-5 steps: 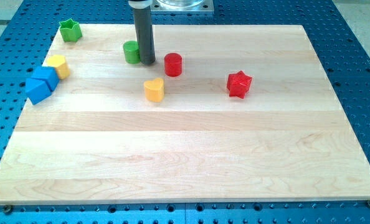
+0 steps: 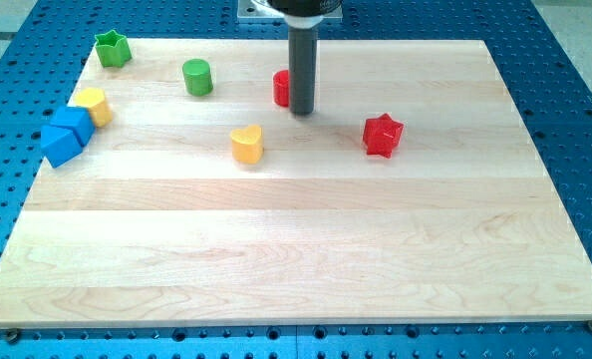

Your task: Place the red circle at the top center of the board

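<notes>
The arm's dark rod stands upright near the top centre of the wooden board [image 2: 306, 259], my tip [image 2: 302, 112] resting on the surface just at the view's right of the red circle [image 2: 280, 88]. The rod hides the circle's right side; tip and block look to be touching, though contact cannot be confirmed. There are no jaws to part or close, only the plain rod, and it grips nothing.

The red circle sits in the board's upper band, slightly left of centre. A green cylinder [image 2: 197, 77] stands well to its left, with a green star [image 2: 111, 48] in the top-left corner. Along the left edge, a yellow block [image 2: 94, 104] touches two blue blocks [image 2: 68, 133] set side by side. A yellow heart [image 2: 246, 144] lies below and left of the tip, a red star [image 2: 382, 135] below and to its right, both apart from it
</notes>
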Robot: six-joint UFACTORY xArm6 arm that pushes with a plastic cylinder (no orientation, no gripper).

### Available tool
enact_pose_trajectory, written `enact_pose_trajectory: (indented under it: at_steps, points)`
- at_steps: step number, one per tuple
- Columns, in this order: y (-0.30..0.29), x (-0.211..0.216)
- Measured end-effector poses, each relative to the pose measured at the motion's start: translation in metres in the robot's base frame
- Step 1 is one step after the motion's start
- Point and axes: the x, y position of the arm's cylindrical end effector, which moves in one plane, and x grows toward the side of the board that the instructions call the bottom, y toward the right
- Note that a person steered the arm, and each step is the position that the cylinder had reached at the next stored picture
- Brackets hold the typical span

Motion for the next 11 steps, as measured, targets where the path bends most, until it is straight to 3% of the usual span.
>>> enact_pose_trajectory:
  at_steps: [1, 2, 3, 4, 5, 6, 8, 9, 11]
  points:
    - [0.010, -0.039]
    - [0.010, 0.023]
    - [-0.020, 0.007]
    - [0.013, -0.056]
    - [0.011, -0.026]
    - [-0.040, 0.000]
    - [-0.048, -0.043]
    - [-0.019, -0.066]
    - [-0.020, -0.063]
